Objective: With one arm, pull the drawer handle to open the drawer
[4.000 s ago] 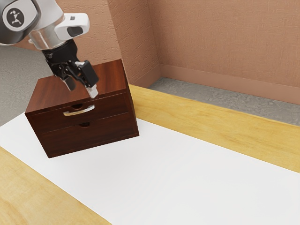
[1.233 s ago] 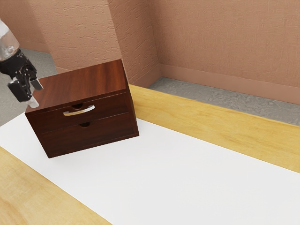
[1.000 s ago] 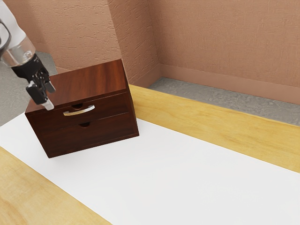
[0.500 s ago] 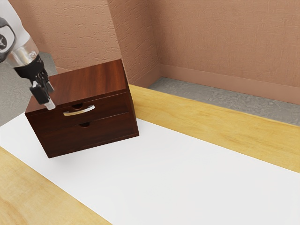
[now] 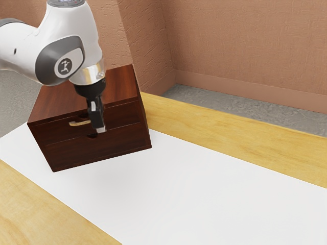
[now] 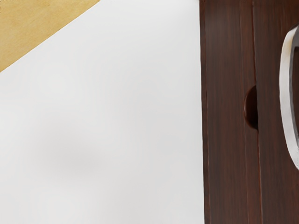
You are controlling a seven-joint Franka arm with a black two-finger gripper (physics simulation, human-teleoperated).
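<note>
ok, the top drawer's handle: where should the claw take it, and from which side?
Take the handle at the middle of its bar, coming in from the drawer front. The bar runs level and bows out from the face, with a recess behind it, so closing the claw vertically across it should hold.

Place: I'd call it a plain, home-like room | walls (image 5: 245,41): rough terracotta plaster, meeting at a corner, baseboard (image 5: 255,88) along the foot | floor (image 5: 240,106): grey, speckled, like carpet | table (image 5: 245,140): pale wood, white sheet (image 5: 194,194) across it | furnishing: small dark-wood drawer chest (image 5: 110,145) on the sheet
</note>
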